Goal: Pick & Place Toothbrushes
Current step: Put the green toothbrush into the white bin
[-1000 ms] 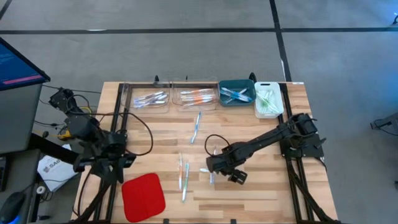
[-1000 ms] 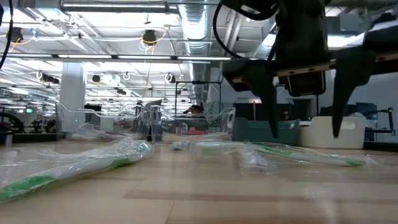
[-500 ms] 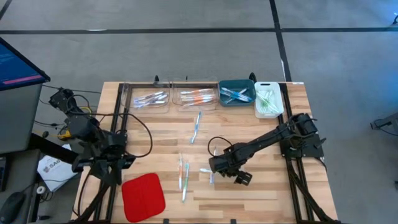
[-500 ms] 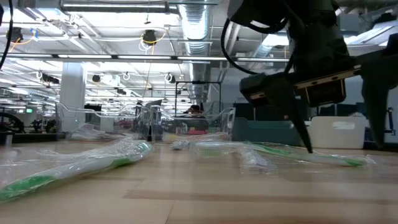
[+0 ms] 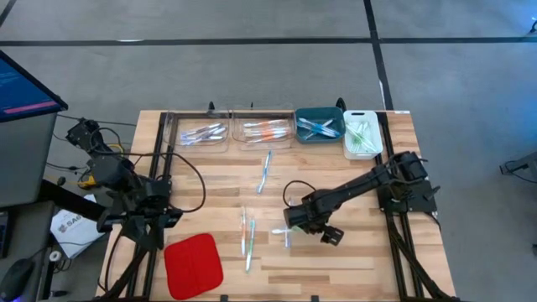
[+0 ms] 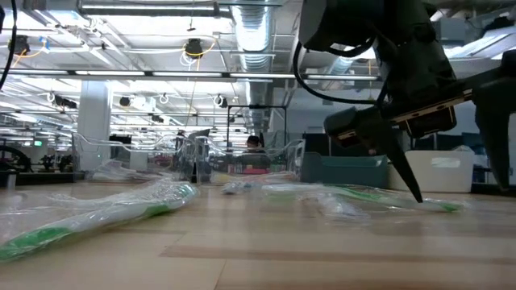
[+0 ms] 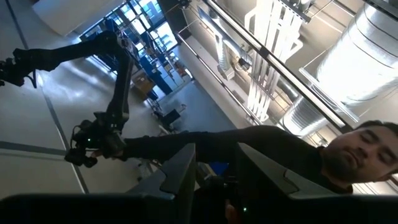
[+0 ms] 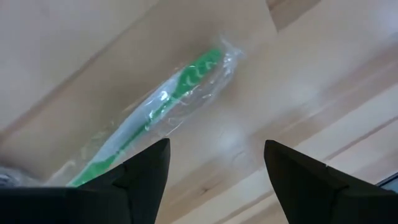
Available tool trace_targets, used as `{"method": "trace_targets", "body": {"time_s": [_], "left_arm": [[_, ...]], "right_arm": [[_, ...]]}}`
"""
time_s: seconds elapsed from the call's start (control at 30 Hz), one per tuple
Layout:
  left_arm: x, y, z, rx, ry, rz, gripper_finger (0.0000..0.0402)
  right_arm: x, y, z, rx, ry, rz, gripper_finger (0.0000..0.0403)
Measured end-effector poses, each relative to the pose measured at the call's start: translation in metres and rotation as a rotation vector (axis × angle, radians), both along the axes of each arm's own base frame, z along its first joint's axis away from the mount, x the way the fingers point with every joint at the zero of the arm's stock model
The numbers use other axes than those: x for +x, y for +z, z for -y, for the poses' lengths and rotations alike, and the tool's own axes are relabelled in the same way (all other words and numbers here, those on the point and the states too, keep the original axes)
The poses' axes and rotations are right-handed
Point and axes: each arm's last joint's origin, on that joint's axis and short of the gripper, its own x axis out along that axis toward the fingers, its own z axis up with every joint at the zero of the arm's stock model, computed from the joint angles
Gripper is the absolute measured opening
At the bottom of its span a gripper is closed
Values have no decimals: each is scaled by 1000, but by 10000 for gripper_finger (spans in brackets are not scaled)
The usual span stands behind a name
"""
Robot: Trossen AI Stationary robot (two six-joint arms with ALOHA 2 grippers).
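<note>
The right tool (image 8: 214,165) hangs low over the bench (image 5: 352,180), fingers spread wide and empty, with a green toothbrush (image 8: 158,109) in clear wrap lying just ahead of them. The step in hand looks like the approach to a pick; next it likely needs to straddle the brush and close. The wrist view and the low view both show that brush clearly. The left tool (image 5: 138,220) waits at the bench's edge, half-parted.
</note>
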Motion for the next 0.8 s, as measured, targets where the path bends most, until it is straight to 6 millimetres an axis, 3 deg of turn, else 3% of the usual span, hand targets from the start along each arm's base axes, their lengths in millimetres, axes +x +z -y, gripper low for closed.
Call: {"method": "trace_targets", "body": {"time_s": [0.67,0.8], "left_arm": [[2,-1,-1,5,23,-6,108],[2,-1,-1,7,19,-6,108]], "right_arm": [[18,0,48,-116,-118,92,256],[22,0,56,-121,-21,151,256]]}}
